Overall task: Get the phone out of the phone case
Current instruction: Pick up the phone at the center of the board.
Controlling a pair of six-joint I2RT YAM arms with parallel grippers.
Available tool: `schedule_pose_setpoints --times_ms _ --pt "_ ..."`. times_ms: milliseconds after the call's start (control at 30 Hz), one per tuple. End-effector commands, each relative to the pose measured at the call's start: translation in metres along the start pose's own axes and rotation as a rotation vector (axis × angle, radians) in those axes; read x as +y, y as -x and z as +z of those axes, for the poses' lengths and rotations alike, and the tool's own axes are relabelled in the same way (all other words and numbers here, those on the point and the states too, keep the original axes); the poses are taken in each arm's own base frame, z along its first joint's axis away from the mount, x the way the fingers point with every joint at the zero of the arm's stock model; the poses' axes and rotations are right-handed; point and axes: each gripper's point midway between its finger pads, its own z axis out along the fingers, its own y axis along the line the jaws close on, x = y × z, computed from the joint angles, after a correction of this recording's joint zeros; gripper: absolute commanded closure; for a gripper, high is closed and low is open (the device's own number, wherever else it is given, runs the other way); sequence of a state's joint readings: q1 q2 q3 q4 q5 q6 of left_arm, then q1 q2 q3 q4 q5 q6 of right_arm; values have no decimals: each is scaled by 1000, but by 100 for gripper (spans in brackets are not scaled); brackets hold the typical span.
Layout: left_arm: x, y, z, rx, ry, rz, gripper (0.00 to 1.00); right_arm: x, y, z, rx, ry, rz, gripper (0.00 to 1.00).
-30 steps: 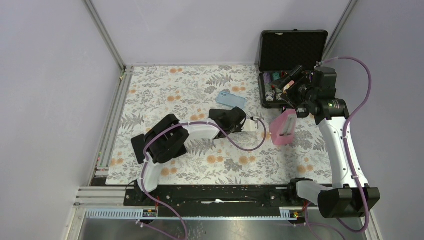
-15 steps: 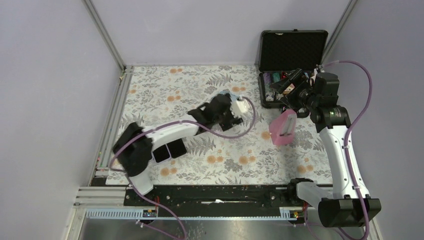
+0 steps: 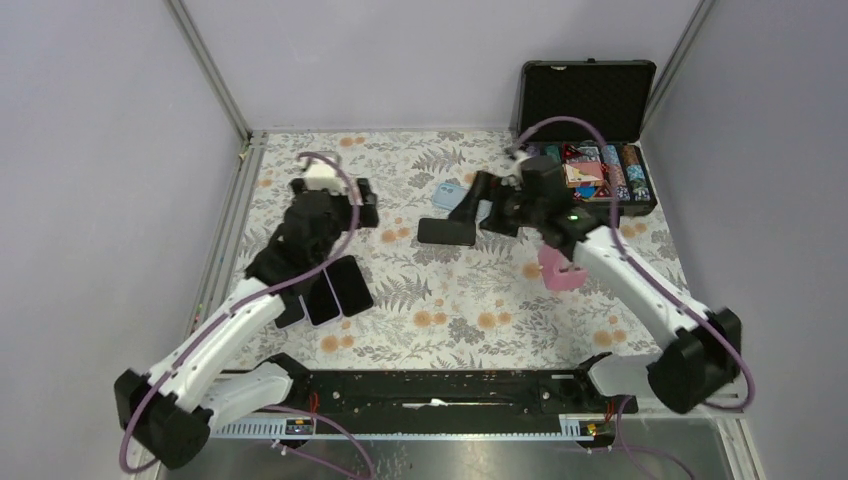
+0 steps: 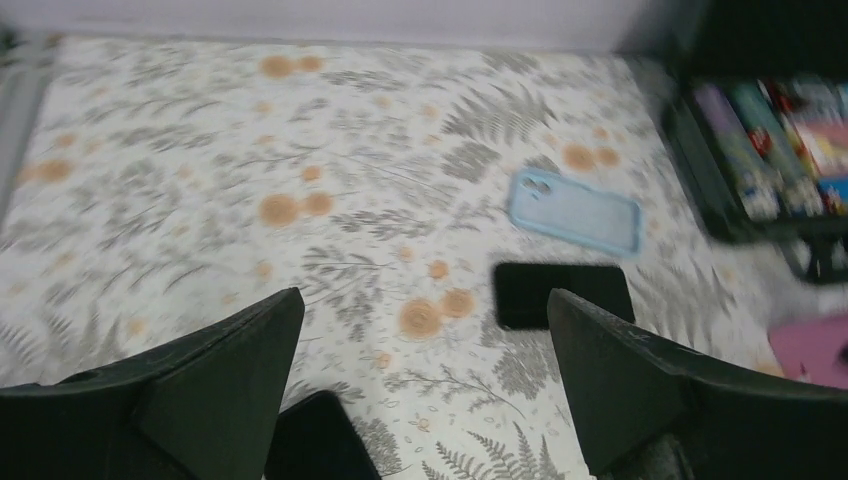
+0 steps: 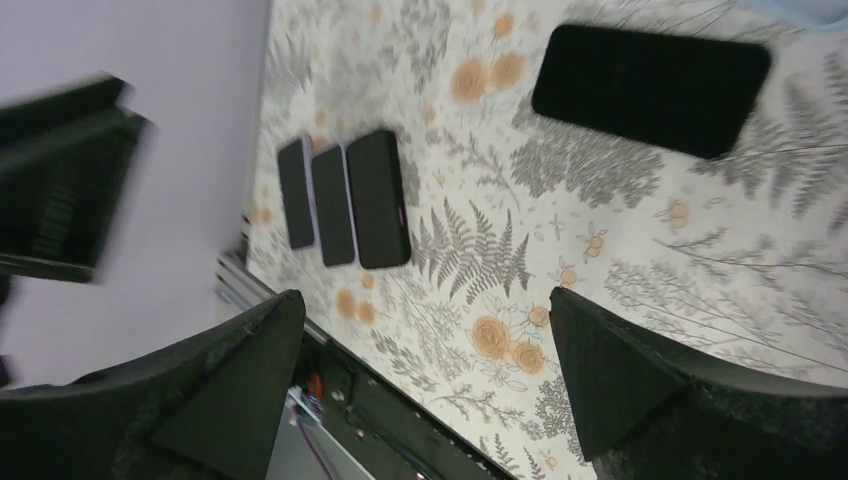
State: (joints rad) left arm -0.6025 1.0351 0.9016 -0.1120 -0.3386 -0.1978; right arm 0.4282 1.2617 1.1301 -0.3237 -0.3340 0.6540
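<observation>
Both arms had been swung round within the last second: the left hand (image 4: 422, 300) was carried from the middle of the worktop (image 3: 460, 300) out to the left of the phone (image 3: 447, 232), and the right hand (image 5: 425, 300) was brought from the toolbox (image 3: 585, 95) to close by the phone. Each hand was seen spread wide, with nothing held. The phone was laid flat and bare, with the blue phone case (image 4: 574, 211) just behind it, a pink case (image 3: 560, 272) to its right and three dark phones (image 5: 345, 198) well to its left.

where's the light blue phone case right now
In the top view the light blue phone case lies on the floral mat, just beyond the black phone and left of the open toolbox.
</observation>
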Motion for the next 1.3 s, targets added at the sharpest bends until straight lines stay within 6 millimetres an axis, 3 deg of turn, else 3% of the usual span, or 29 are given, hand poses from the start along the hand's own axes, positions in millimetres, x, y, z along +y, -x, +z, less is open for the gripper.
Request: schedule_pose_setpoints --times_ms 0,200,300,500,667,833,1100,1267 --pt "54 27 -38 -76 207 -263 1 26 -43 57 87 -31 -209 0" --pt "87 80 -87 -204 341 -282 1 50 -134 127 246 -108 -595 0" --pt "89 105 -106 -260 332 -301 1 62 -182 145 301 -87 -763 0" --pt "92 136 -123 -306 346 -307 1 61 -240 179 387 -53 -894 0" --pt "91 148 -126 -329 338 -290 1 61 -265 195 404 -59 -945 0" --pt "89 147 -127 -352 308 -296 1 47 -270 215 386 -133 -994 0" --pt "86 163 -128 -360 297 -242 1 38 -289 234 434 -126 -1002 0" --pt "86 164 -127 -360 298 -248 1 24 -293 243 444 -173 -998 0"
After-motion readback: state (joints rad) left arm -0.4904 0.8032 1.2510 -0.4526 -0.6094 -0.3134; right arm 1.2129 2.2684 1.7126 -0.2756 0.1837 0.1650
